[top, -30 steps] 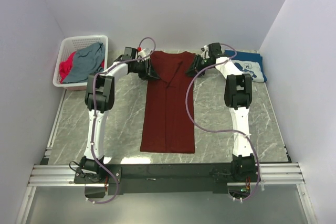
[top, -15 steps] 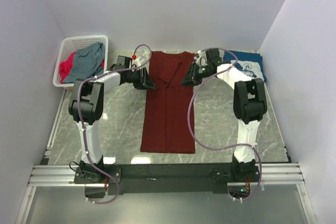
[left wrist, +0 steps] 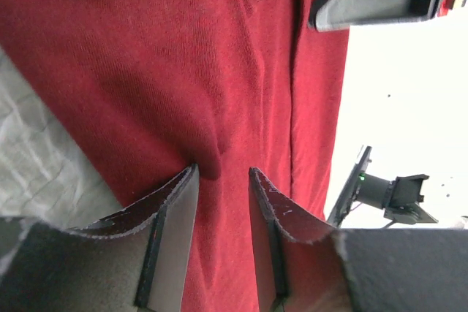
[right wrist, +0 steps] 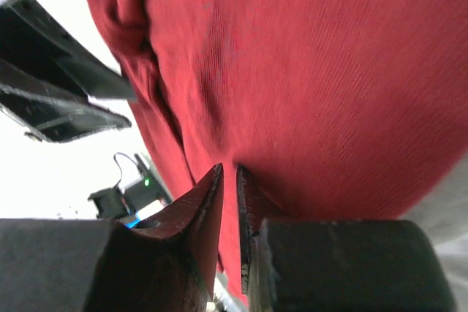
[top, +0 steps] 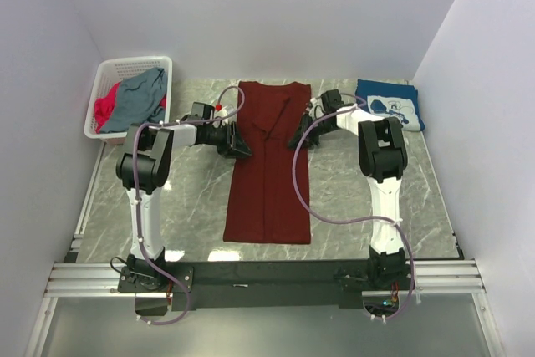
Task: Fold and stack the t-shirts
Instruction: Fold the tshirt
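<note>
The maroon t-shirt (top: 267,181) lies flat mid-table as a long narrow strip, collar at the far end. My left gripper (top: 238,145) rests low on its left edge, about a third of the way down from the collar. In the left wrist view this gripper (left wrist: 221,173) is open, its tips pressed on the maroon cloth (left wrist: 146,56), a small ridge of it rising between them. My right gripper (top: 299,138) is at the opposite edge. In the right wrist view it (right wrist: 228,168) has closed to a thin slit on a pinch of the maroon cloth (right wrist: 329,71).
A folded navy t-shirt (top: 389,104) with a white print lies at the far right. The white lattice basket (top: 134,64) at the far left holds a grey-blue shirt (top: 138,98) and a pink one (top: 102,110). Walls close in on three sides.
Both grippers came from the shirt's shoulders toward me along its side edges and dropped onto the cloth. The right jaws have narrowed on the fabric; the left ones have barely changed.
</note>
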Tool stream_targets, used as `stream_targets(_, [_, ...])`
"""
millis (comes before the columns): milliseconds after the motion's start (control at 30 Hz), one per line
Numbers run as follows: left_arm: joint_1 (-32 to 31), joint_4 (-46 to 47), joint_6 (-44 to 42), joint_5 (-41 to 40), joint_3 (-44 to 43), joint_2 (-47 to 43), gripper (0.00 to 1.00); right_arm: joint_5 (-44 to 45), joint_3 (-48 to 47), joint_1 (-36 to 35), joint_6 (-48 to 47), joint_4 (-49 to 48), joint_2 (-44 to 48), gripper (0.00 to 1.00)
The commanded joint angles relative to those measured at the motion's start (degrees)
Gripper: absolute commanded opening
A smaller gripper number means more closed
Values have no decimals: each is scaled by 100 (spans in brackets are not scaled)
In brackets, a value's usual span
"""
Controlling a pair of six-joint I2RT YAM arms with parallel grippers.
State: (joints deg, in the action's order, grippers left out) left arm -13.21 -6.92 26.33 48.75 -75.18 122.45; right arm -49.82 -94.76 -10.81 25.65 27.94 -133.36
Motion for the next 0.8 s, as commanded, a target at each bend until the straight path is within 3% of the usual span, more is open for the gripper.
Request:
stream_targets(0, [-41, 226, 48, 3, -120, 252, 41, 385, -393, 193, 1, 71, -251, 20])
stream_targets(300, [20, 33, -22, -182, -454, 324, 41, 745, -1105, 386, -86, 413, -472, 20])
stream_targets(400, [29, -256, -232, -243, -542, 17, 46, 711, -1413, 395, -288, 702, -340, 24])
stream_targets(500, [91, -512, -645, -392, -437, -701, 59, 465, -1580, 378, -639, 922, 158, 36])
stream_targets(567, [196, -669, -995, -620, -262, -1177, 75, 456, -1519, 369, -1008, 1099, 781, 48])
stream_targets(667, [345, -907, -1688, -814, -51, -2179, 99, 657, -1247, 334, -1535, 1292, 1791, 57])
stream_targets(767, [398, -1469, -2567, -1007, 64, -3103, 99, 1078, -896, 264, -2177, 1538, 2819, 57])
